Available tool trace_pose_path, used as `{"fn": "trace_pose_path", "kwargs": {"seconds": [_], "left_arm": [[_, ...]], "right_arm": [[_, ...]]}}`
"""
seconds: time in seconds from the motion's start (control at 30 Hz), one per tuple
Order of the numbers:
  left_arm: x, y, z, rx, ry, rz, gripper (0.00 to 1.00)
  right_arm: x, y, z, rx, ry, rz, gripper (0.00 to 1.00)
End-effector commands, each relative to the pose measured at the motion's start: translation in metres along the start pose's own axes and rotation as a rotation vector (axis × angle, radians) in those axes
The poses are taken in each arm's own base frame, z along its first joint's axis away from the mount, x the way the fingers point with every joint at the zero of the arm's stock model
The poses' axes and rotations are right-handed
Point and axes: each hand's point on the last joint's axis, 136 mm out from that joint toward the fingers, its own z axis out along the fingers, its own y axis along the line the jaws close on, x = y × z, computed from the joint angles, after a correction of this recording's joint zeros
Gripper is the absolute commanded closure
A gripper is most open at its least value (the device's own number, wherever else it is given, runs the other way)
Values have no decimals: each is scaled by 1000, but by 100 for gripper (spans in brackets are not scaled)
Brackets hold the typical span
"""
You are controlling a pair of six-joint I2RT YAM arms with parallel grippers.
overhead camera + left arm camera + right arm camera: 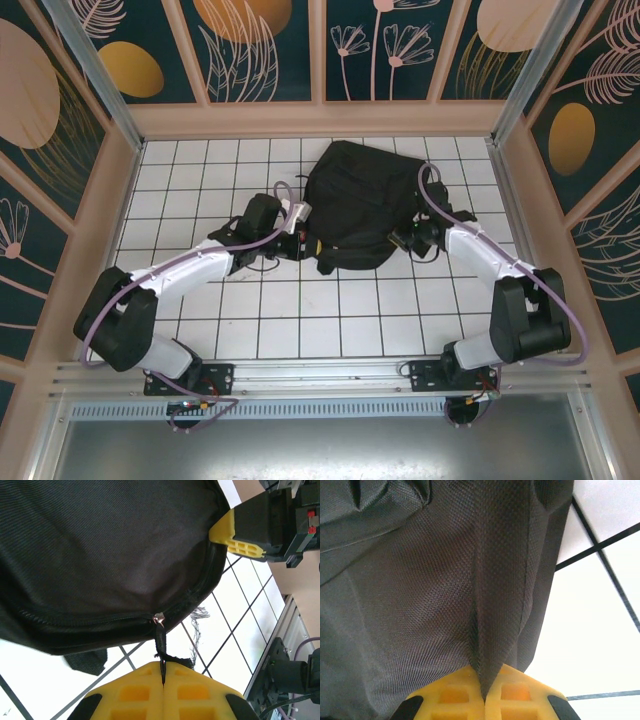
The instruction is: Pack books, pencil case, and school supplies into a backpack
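Left pincer (163, 672) nearest lens, clenched on the black zip pull (161, 647). White tiled surface (300, 320) carries the backpack (355, 205), mid-far, between both arms. Right pincer (483, 687) clenched on a fold of backpack fabric. Zip seam by the slider (159, 616) looks shut; contents hidden. Judgement: loading probably done, zipping is the step in hand. Left to do: finish zip, let go.

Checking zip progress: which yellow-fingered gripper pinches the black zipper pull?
The left gripper: it clamps the zipper pull of the black fabric backpack; the right gripper pinches plain fabric.
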Motion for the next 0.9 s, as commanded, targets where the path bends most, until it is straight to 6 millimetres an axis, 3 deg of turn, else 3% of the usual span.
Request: {"fn": "trace_pose_path", "kwargs": {"seconds": [0.0, 0.03, 0.13, 0.2, 0.37, 0.47, 0.6, 0.87], "left_arm": [[-5, -10, -9, 38, -23, 22, 100], [-6, -12, -10, 41, -28, 24, 100], [-10, -18, -11, 70, -38, 21, 100], [-12, -22, -9, 94, -40, 12, 100], [-21, -32, -9, 135, -54, 15, 100], [-23, -34, -8, 146, -48, 18, 100], [-24, -37, -9, 154, -53, 27, 100], [-25, -41, -12, 167, -60, 32, 100]], "right_arm": [[-25, -17, -8, 123, -95, -25, 100], [-27, -17, -9, 132, -102, -26, 100], [-23, -1, -11, 67, -77, -40, 71], [-17, 14, -18, 35, -75, -46, 62], [15, 62, -47, -112, -18, 57, 59], [43, 88, -53, -219, 44, 152, 49], [71, 102, -42, -288, 134, 253, 48], [102, 113, -14, -246, 191, 346, 40]]}}
